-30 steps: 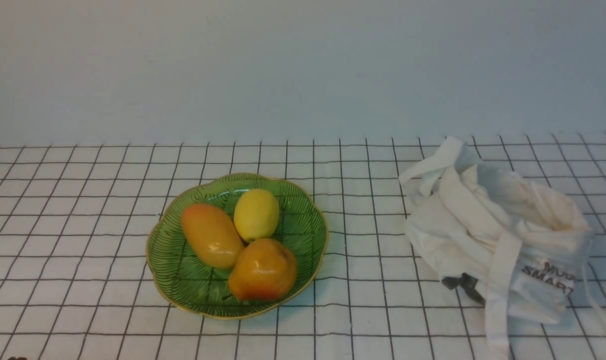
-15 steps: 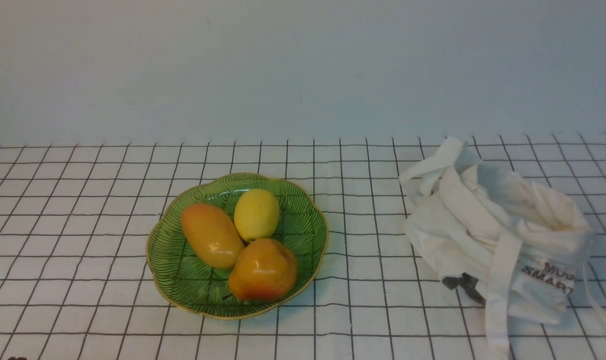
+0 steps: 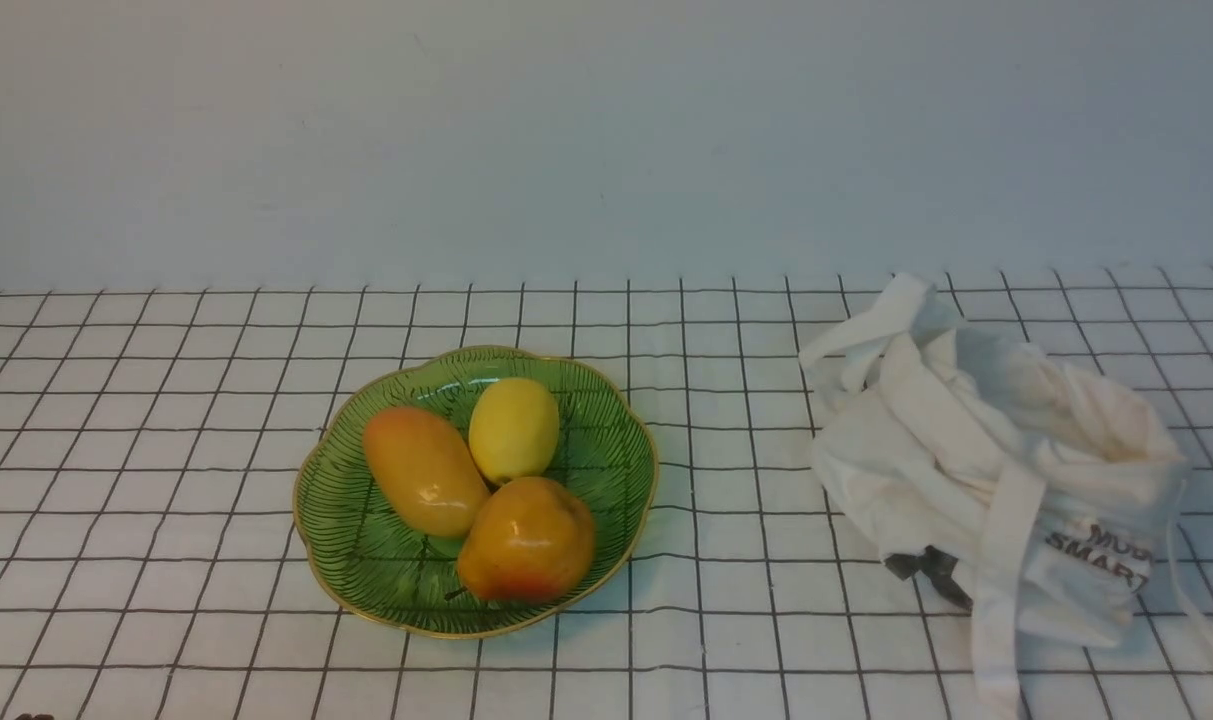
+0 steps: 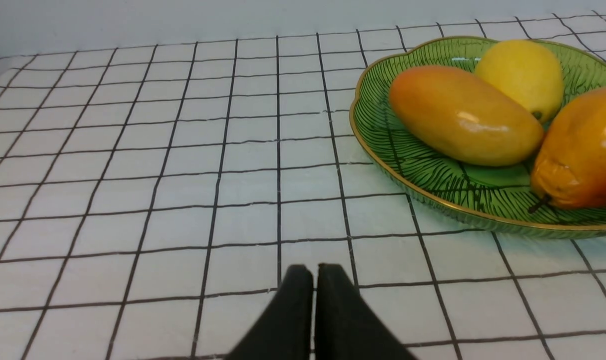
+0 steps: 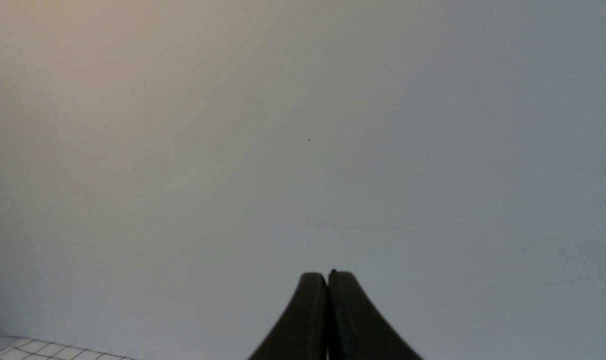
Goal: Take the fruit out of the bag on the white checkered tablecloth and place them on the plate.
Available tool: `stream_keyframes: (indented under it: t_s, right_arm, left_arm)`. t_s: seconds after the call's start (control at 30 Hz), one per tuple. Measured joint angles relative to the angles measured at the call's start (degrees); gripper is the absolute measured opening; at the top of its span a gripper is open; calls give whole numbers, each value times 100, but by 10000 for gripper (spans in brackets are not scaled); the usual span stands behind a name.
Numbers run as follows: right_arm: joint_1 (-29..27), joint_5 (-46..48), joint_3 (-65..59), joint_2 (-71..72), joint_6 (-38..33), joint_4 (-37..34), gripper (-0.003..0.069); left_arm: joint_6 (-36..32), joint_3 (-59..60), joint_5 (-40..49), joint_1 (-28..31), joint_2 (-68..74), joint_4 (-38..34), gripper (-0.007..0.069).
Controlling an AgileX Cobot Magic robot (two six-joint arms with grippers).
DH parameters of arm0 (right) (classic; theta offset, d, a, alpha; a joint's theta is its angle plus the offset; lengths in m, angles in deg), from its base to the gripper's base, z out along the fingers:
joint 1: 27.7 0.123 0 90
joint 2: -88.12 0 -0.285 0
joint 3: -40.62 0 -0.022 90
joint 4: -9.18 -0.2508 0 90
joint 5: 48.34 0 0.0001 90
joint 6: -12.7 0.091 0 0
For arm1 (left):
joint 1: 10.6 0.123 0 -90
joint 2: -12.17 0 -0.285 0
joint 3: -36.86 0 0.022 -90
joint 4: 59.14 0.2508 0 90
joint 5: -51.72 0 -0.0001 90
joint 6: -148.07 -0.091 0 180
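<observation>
Nothing has shifted over the last second: the plate (image 3: 621,455), its three fruits and the bag (image 3: 966,450) lie exactly as they did, and neither of my arms shows in the front view. I judge the work finished and my arms drawn back. The fruit (image 3: 424,470), long and orange-yellow with a red blush, lies in the left of the plate. It touches the lemon (image 3: 513,430) at the plate's far side and the pear-shaped orange fruit (image 3: 526,540) at its near edge. My left end effector (image 4: 314,274) has its fingers pressed together on nothing, low over the white checkered tablecloth (image 3: 166,420), left of the plate and apart from its rim. My right end effector (image 5: 327,276) is likewise together and empty, pointed at the bare wall (image 5: 303,125). The bag slumps on the tabletop well to the right of the plate, straps loose. Something dark shows under its near edge; I cannot tell what it is, nor whether the bag hides another fruit. Only bare cloth lies between plate and bag.
</observation>
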Motion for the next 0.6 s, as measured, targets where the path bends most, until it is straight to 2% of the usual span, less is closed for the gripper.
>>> stream_keyframes:
  t_s: [0.23, 0.37, 0.43, 0.6]
  right_arm:
    - [-132, -10, -119, 78, -277, -188, -13]
    - [-673, -52, -515, 158, -308, -177, -13]
    - [-1259, -57, -1150, 158, -314, -17, -13]
    - [-1913, 0, -2389, 327, -324, 66, -13]
  left_arm:
    - [0, 0, 0, 0, 0, 0, -8]
    - [0, 0, 0, 0, 0, 0, -8]
    - [0, 0, 0, 0, 0, 0, -8]
    - [0, 0, 0, 0, 0, 0, -8]
